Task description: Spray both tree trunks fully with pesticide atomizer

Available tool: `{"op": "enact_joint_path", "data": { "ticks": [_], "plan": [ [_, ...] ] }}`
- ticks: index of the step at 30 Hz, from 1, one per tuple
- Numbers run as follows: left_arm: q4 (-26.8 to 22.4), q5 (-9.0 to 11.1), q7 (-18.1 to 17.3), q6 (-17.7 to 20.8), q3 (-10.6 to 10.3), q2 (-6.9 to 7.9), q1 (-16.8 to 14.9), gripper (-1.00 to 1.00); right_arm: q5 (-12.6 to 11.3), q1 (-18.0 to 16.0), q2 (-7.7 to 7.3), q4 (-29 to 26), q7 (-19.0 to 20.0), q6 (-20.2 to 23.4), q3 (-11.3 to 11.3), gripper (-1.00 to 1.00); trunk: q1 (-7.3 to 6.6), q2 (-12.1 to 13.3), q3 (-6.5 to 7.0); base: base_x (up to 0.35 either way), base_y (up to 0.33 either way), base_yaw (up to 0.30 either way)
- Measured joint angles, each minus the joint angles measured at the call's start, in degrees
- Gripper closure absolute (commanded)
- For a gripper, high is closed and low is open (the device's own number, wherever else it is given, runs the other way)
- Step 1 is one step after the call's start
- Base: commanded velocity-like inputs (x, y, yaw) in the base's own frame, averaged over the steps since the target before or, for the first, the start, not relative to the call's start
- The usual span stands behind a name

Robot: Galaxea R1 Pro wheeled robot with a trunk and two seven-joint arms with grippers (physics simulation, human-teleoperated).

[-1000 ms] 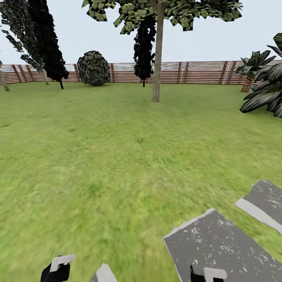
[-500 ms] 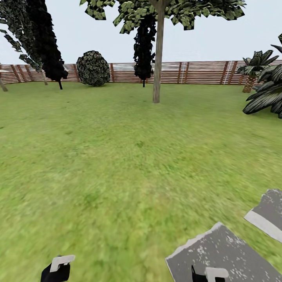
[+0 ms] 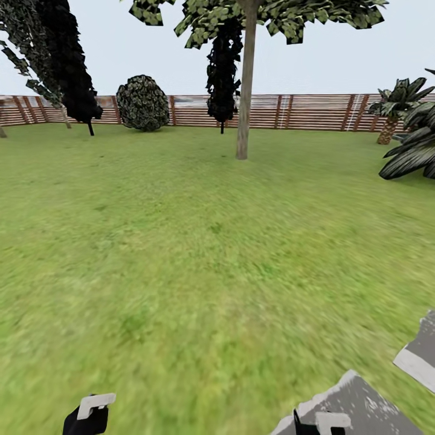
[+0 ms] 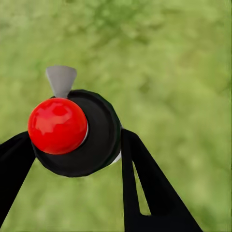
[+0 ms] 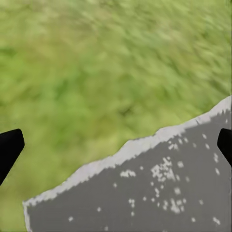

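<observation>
Your left gripper [image 4: 72,145] clenched on 1 dark red-knobbed pesticide atomizer [image 4: 79,133], right gripper [image 5: 116,145] spread wide, 1 bare grey-brown tree trunk [image 3: 244,103], 2 grey paving slabs [image 3: 356,411].

Bystanders on the lawn: paving, bush, palms and dark trees

Two grey stone slabs flecked with white lie in the grass at the near right, one [image 3: 356,408] at the bottom edge with a pale ragged rim, the other [image 3: 420,359] cut off by the right edge; the first slab's rim also shows against the grass in the right wrist view [image 5: 145,193]. A round dark bush [image 3: 142,103] stands against the far slats. Striped palms [image 3: 411,151] crowd the right side. Tall black columnar trees stand at far left [image 3: 69,60] and centre back [image 3: 222,66]. Pale sky [image 3: 338,66] above.
</observation>
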Motion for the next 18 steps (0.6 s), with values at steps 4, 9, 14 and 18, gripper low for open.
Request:
{"op": "enact_joint_path", "data": {
  "ticks": [4, 9, 14, 18],
  "plan": [
    [0.0, 0.0, 0.0, 0.0, 0.0, 0.00, 0.0, 1.00, 0.2, 0.0, 0.10, 0.0, 0.1, 0.0, 0.1, -1.00, 0.00, 0.0, 0.00, 0.339, 0.000, 0.000],
    [0.0, 0.0, 0.0, 0.0, 0.0, 0.00, 0.0, 1.00, 0.1, 0.0, 0.12, 0.0, 0.1, 0.0, 0.0, -1.00, 0.00, 0.0, 0.00, 0.339, 0.000, 0.000],
    [0.0, 0.0, 0.0, 0.0, 0.0, 0.00, 0.0, 1.00, 0.1, 0.0, 0.06, 0.0, 0.1, 0.1, 0.0, -1.00, 0.00, 0.0, 0.00, 0.339, 0.000, -0.068],
    [0.0, 0.0, 0.0, 0.0, 0.0, 0.00, 0.0, 1.00, 0.1, 0.0, 0.04, 0.0, 0.1, 0.1, 0.0, -1.00, 0.00, 0.0, 0.00, 0.339, 0.000, -0.241]
  ]
}}
